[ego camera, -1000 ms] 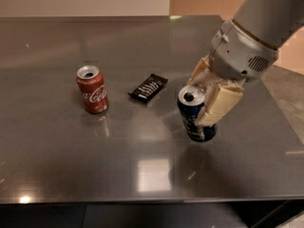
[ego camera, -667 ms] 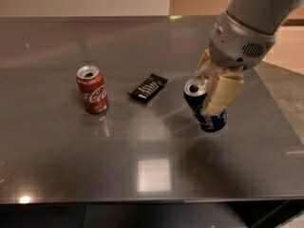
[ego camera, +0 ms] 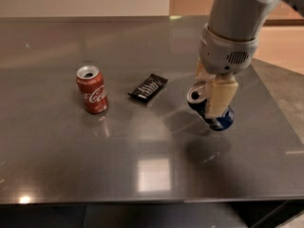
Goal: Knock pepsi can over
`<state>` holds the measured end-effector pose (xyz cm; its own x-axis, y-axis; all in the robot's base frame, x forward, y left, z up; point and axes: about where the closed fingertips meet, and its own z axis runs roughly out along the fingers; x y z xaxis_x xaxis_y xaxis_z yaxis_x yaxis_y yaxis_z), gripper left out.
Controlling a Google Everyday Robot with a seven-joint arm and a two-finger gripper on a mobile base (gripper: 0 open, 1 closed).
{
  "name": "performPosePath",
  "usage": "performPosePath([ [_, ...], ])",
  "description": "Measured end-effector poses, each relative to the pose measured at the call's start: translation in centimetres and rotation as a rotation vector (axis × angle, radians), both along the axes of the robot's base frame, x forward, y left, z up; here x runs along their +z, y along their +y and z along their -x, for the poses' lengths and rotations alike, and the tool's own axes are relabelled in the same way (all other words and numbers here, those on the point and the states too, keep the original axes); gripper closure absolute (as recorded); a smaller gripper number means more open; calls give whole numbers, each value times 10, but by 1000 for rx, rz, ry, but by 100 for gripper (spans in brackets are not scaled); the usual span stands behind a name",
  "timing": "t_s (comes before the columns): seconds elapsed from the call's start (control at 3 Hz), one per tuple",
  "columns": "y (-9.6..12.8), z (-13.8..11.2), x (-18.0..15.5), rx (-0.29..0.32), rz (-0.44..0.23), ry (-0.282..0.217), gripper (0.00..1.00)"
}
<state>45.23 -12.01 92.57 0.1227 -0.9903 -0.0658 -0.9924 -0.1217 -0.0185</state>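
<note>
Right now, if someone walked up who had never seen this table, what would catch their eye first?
The big grey arm coming down at the right, with its gripper against the dark blue pepsi can. The can leans steeply with its silver top toward the left. After that, the upright red Coca-Cola can on the left of the shiny dark table, and a small dark snack wrapper lying flat between the two cans.

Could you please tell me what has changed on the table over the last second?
The gripper at the pepsi can has swung to hang more vertically; the can, upright before, now tilts steeply, base shifted right, top leaning left. The red Coca-Cola can and dark snack bar stayed put.
</note>
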Motion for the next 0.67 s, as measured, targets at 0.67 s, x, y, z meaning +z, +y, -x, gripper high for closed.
performPosePath([
  [0.67, 0, 4, -28, 73, 110, 24, 36],
])
